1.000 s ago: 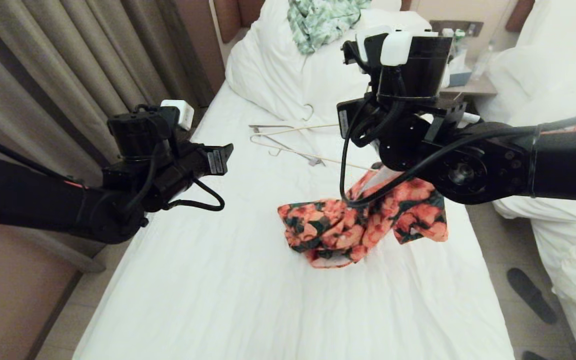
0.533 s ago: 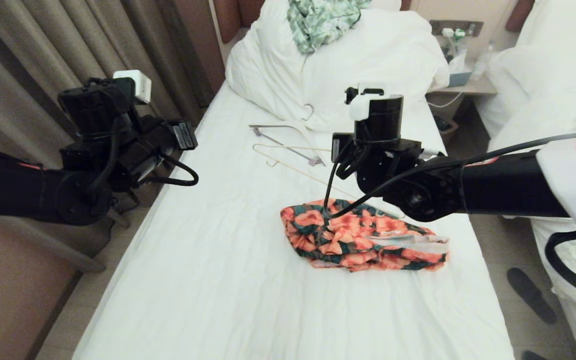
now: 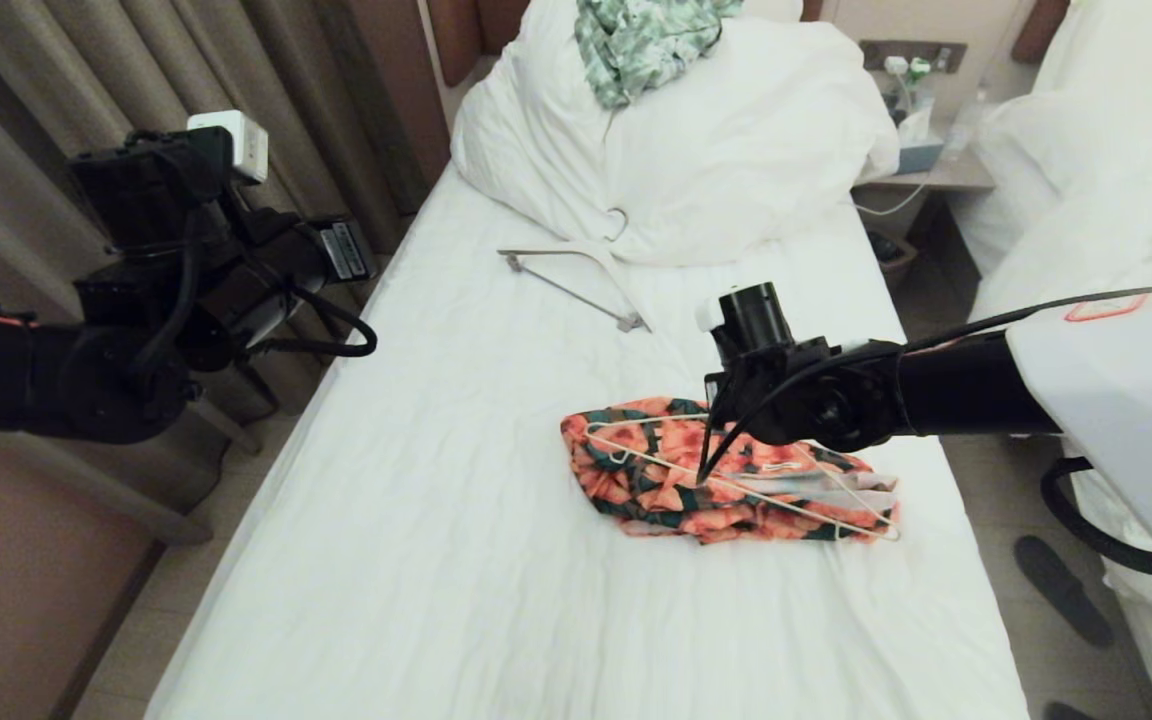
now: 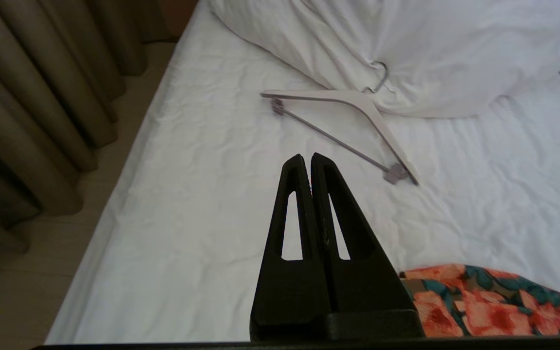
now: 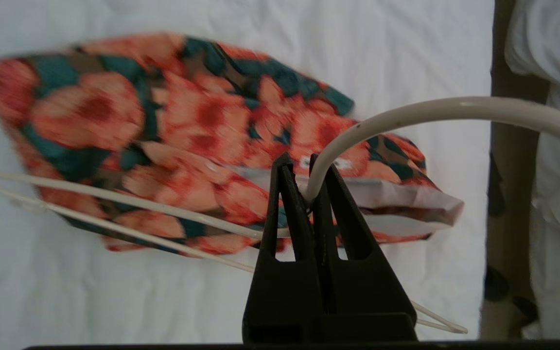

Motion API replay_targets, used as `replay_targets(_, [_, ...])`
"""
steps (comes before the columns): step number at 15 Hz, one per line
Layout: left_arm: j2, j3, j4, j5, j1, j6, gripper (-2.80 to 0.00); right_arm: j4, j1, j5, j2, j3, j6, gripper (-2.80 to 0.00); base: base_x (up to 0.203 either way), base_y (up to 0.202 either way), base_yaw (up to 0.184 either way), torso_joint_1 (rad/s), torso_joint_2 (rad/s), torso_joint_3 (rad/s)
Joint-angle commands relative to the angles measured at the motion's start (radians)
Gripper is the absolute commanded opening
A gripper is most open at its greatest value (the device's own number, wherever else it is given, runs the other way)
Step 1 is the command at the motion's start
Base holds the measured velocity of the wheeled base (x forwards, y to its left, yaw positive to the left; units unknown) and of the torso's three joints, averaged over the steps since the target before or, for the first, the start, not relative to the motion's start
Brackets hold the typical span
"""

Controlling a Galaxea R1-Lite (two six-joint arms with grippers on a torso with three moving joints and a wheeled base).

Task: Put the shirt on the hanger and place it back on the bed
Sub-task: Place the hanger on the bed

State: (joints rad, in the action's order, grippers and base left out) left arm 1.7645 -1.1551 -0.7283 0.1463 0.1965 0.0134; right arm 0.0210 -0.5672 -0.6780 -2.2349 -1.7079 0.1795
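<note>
The shirt (image 3: 656, 470), coral flowers on dark green, lies crumpled on the bed's (image 3: 436, 560) white sheet, right of centre. The thin cream hanger (image 3: 736, 488) stretches across the top of it. In the right wrist view my right gripper (image 5: 299, 163) is shut on the hanger (image 5: 114, 194) at the base of its hook, just over the shirt (image 5: 163, 107). My left gripper (image 4: 306, 158) hangs shut and empty over the bed's left side, well clear of the shirt (image 4: 479, 301).
A thicker pale hanger (image 3: 576, 275) with a grey bar lies below the big white pillow (image 3: 736, 150). A pale green patterned garment (image 3: 636, 40) sits on the pillow. Curtains (image 3: 136, 100) line the left; a nightstand (image 3: 926, 170), another bed (image 3: 1116, 150) and a slipper (image 3: 1061, 590) are at the right.
My right arm has sunk and brought the thin hanger from beside the thick one to over the shirt. The shirt, bunched up higher before, has settled flat. The left arm drew back leftward.
</note>
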Motion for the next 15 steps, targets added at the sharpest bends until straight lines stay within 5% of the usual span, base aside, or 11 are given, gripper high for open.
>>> replay_targets(1, [-0.003,0.002,-0.005,0.001,0.003,0.000,-2.80,0.004,0.016,-0.002,-0.051,-0.002,-0.001,-2.80,0.000,0.000,0.000,0.000,0.00,0.000])
replay_targets(2, [-0.005,0.003,-0.006,0.001,0.004,0.002,-2.80,0.003,0.021,-0.001,-0.081,-0.003,0.000,-2.80,0.000,0.000,0.000,0.000,0.00,0.000])
replay_targets(3, [-0.007,0.001,-0.008,0.001,0.004,0.005,-2.80,-0.002,0.023,-0.001,-0.109,-0.006,0.003,0.00,0.000,0.000,0.000,0.000,0.00,0.000])
replay_targets(9, [-0.057,0.030,-0.007,0.000,0.011,0.019,-2.80,0.024,-0.014,-0.041,-0.009,0.087,0.006,0.00,0.000,0.000,0.000,0.000,0.00,0.000])
replay_targets(10, [-0.077,0.047,-0.014,-0.002,0.011,0.021,-2.80,0.024,-0.027,-0.078,0.026,0.146,0.007,-2.80,0.000,0.000,0.000,0.000,0.00,0.000])
replay_targets(15, [-0.190,0.234,-0.045,0.007,0.056,0.061,-2.80,-0.002,-0.088,-0.144,0.345,0.490,0.073,-2.80,0.000,0.000,0.000,0.000,0.00,0.000])
